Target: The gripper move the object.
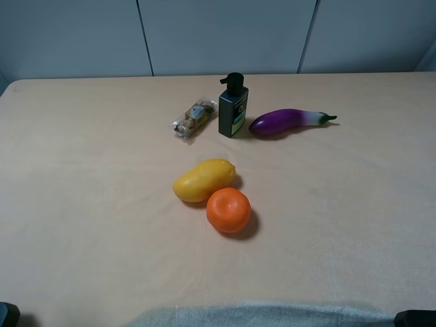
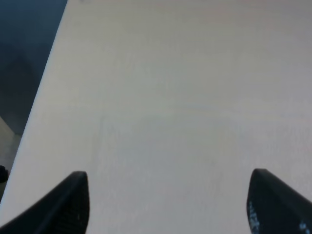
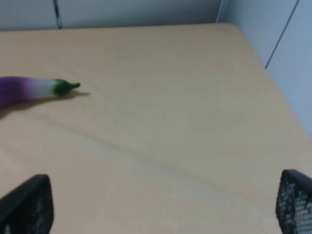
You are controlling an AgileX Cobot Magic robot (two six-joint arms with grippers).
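Note:
The object, a round bright orange fruit (image 1: 229, 210), lies on the table in the exterior high view, just in front of centre. It touches a yellow mango-like fruit (image 1: 204, 180) behind it to the left. My left gripper (image 2: 169, 178) is open over bare tabletop, nothing between its black fingers (image 2: 70, 202). My right gripper (image 3: 165, 178) is open too, its fingers (image 3: 29, 204) wide apart and empty. The orange fruit shows in neither wrist view. Only dark bits of the arms show at the bottom corners of the exterior high view, far from the fruit.
A purple eggplant (image 1: 289, 121) (image 3: 29, 89), a dark pump bottle (image 1: 234, 107) and a clear snack packet (image 1: 193, 120) lie at the back. The table's left edge (image 2: 46, 97) runs near the left gripper. Its right edge (image 3: 273, 83) is close to the right gripper.

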